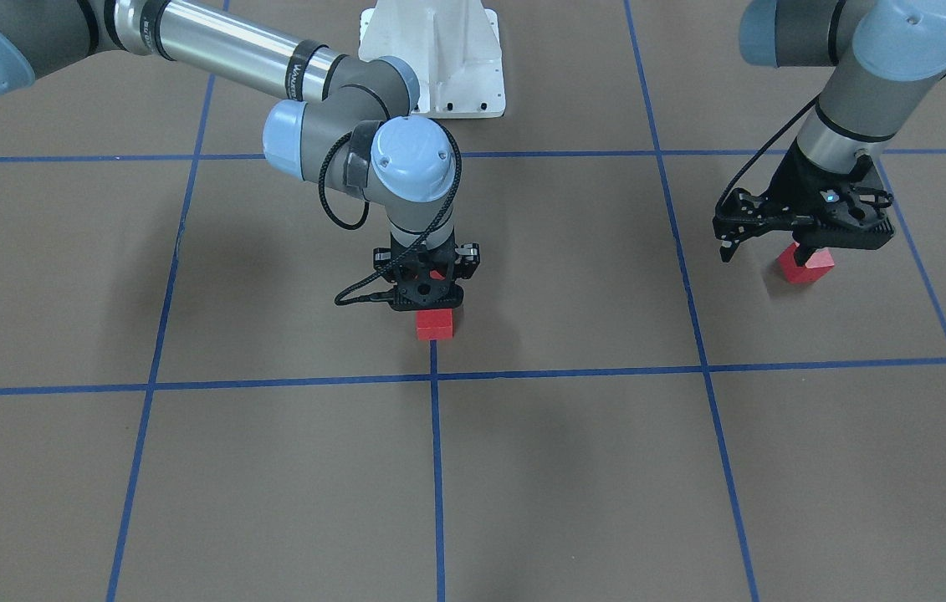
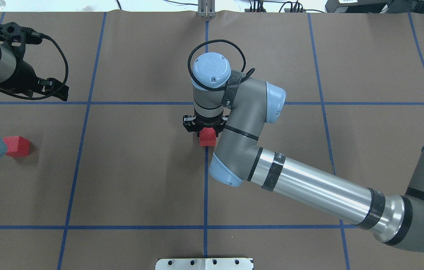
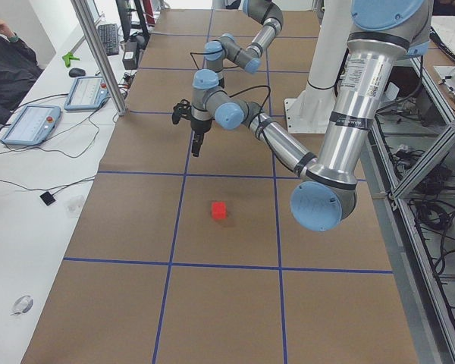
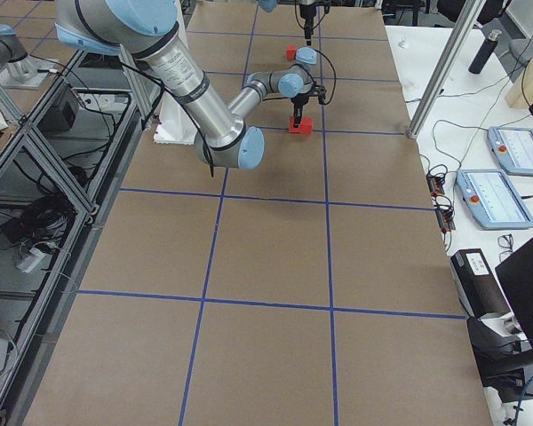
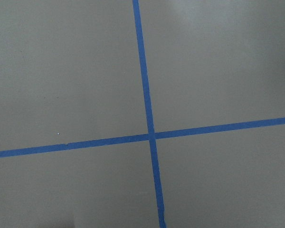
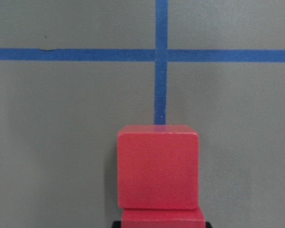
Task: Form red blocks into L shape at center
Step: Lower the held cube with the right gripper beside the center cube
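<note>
Two red blocks (image 6: 157, 166) sit touching at the bench (image 1: 573, 276) centre, their row running along the middle tape line (image 1: 437, 468). The right gripper (image 1: 427, 288) stands over the block nearer the robot; its jaws are closed on it. The third block (image 2: 17, 146) lies well to the left. The left gripper (image 1: 765, 249) hangs above the bench, jaws spread.

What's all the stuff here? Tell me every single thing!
middle small matte red cube: one, red, on the middle blue tape line under the right hand.
outer small matte red cube: one, red, far on the robot's left side.
red strip: one, touching the middle cube in the right wrist view; maybe a third cube.
brown paper table cover: one, brown, under everything.
blue tape grid: many lines, blue, on that cover.
white metal base: one, white, robot's edge.
pale touchscreen pendants: two, side bench.
robot arms: two, silver and light blue.
left hand: black, open, raised.
right hand: black, closed on a red cube.
</note>
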You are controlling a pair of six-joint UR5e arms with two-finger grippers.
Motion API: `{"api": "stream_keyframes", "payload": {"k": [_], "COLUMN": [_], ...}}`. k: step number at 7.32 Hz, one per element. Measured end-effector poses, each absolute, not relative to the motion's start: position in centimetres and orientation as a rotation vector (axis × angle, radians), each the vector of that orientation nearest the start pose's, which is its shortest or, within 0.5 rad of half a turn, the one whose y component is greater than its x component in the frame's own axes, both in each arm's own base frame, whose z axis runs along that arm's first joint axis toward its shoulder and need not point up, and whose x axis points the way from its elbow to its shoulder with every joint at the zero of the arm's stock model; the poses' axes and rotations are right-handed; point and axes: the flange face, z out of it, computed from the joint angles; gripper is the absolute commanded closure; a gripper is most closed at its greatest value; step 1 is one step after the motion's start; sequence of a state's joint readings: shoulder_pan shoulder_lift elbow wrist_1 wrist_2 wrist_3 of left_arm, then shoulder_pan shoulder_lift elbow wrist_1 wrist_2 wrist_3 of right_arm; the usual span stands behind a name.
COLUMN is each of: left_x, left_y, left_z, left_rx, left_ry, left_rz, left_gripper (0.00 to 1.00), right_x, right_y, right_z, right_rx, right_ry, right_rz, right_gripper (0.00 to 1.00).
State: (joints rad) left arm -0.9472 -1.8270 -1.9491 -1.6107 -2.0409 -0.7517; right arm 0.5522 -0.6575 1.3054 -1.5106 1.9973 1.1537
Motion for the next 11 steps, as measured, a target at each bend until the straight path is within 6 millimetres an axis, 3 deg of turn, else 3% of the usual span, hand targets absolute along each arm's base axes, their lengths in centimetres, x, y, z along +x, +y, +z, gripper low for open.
{"api": "stream_keyframes", "payload": {"k": [2, 11], "left_x": [25.24, 25.23], "left_y": [-50.47, -50.55], "left_z": [34.85, 35.06], "left_rx": [0.225, 0.222], "left_ry": [0.767, 0.765], "left_rz": [0.034, 0.032], "left_gripper": [0.01, 0.01], "right_x": [-61.9, -61.88], "right_y": [-48.96, -48.98], "right_z": [19.02, 19.29], "right_rx": [-0.035, -0.028], "right_ry": [-0.806, -0.805], "right_rz": [-0.025, -0.034], "right_gripper": [0.62, 0.32]}}
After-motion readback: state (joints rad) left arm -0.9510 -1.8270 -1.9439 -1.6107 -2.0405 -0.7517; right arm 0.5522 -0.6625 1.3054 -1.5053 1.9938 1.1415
